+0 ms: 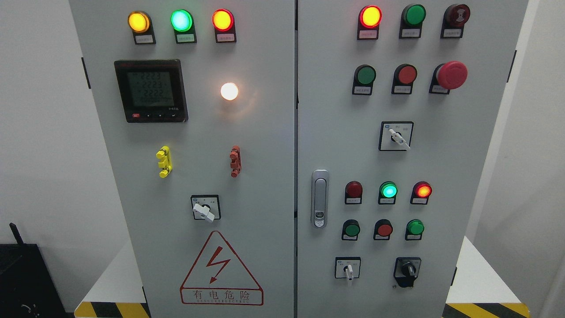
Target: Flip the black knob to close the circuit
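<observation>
Black knob (408, 268) low on rt cabinet door (326, 110), untouched, no robot hand in view, state unknown

A white table (479, 276), edged along its near side with yellow-and-black hazard striping (485, 309), carries a tall grey two-door electrical cabinet (273, 176) that stands upright on its middle, leaving bare strips left and right.

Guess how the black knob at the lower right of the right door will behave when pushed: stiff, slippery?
The black knob is a small rotary selector fixed to the right door, so it likely turns about its axis rather than shifting. Its raised central bar probably gives purchase, though the glossy plastic may be slippery. Expect stiff, detented travel, like most panel switches.
</observation>
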`<control>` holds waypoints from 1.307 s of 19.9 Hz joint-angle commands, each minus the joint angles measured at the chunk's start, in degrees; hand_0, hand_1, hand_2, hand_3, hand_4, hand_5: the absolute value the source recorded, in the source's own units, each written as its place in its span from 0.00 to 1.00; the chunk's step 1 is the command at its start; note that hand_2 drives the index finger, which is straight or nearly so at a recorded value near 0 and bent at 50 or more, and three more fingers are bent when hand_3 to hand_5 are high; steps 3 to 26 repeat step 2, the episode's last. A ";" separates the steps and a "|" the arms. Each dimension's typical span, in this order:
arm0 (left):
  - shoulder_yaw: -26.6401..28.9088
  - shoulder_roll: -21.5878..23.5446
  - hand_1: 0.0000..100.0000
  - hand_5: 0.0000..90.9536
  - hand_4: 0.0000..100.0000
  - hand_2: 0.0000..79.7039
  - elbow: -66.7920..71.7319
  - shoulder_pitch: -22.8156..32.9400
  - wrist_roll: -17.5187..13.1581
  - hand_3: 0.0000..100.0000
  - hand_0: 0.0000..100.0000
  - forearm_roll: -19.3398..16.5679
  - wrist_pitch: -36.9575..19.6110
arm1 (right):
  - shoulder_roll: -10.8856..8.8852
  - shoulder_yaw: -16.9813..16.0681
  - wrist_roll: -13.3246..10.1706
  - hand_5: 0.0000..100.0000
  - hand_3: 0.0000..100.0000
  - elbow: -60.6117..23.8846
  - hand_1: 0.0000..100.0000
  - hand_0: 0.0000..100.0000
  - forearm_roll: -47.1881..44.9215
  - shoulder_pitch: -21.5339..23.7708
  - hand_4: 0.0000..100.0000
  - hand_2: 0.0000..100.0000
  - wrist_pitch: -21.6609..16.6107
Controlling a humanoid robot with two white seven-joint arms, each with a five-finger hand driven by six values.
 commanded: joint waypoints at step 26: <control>0.62 -0.03 0.00 0.00 0.02 0.00 0.00 0.00 -0.01 0.05 0.00 0.44 0.01 | 0.26 -0.37 0.04 0.00 0.07 -0.49 0.00 0.00 -0.89 0.70 0.07 0.00 0.06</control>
